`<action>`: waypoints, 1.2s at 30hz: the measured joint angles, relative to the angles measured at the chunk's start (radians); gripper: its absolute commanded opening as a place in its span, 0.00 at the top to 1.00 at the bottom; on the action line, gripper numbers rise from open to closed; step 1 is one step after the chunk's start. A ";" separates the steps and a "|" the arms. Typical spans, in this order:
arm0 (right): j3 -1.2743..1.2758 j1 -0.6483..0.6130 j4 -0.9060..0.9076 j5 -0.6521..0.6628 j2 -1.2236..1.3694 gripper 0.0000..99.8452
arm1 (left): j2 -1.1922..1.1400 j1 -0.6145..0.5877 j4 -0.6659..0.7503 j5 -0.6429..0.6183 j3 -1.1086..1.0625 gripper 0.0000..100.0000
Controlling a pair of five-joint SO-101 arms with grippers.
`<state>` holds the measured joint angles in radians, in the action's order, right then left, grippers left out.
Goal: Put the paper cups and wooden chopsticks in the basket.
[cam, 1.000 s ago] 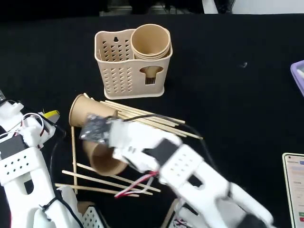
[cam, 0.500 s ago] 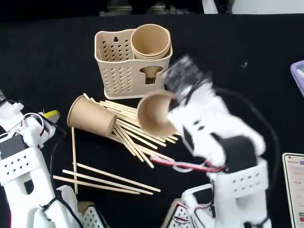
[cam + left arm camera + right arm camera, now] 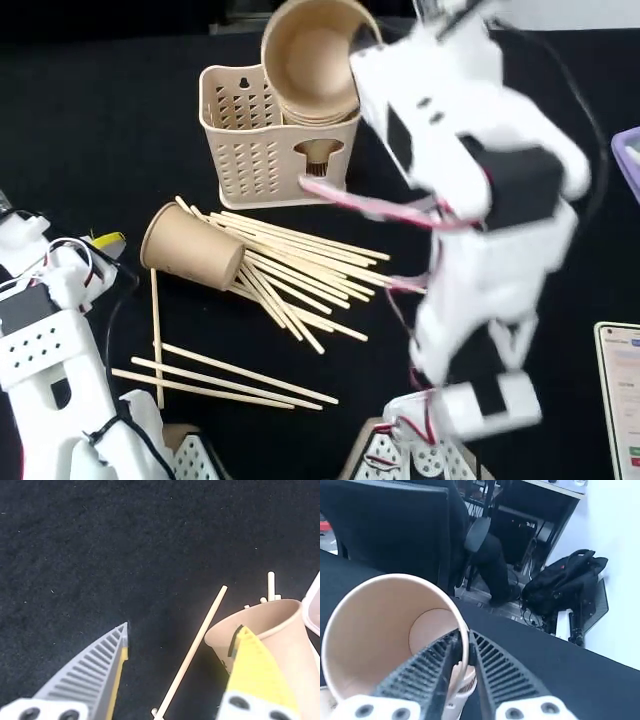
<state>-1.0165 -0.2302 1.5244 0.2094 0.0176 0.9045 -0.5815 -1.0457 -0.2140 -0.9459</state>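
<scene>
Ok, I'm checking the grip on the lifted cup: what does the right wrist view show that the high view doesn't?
Right wrist view: the right claw pinching the held cup by its rim, one finger inside, one outside; a black bag behind. High view: the basket with stacked cups, a lying cup and loose chopsticks on the table. Both: the held cup and the table.

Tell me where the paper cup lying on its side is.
High view: the paper cup lies left of centre, below the basket, against the chopsticks.
</scene>
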 measured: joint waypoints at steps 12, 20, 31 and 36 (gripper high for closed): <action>-0.232 0.025 0.075 0.000 0.385 0.98 | 0.000 0.000 0.000 0.000 0.000 0.67; -0.232 0.031 0.112 0.000 0.414 0.76 | 0.000 0.000 0.000 0.000 0.000 0.67; -0.410 0.020 0.209 0.000 0.361 0.81 | 0.000 0.000 0.000 0.000 0.000 0.67; -0.411 0.002 0.203 0.000 0.351 0.81 | 0.000 0.000 0.000 0.000 0.000 0.67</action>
<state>-1.4277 -0.2286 1.7269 0.2094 0.3690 0.9045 -0.5815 -1.0457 -0.2140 -0.9459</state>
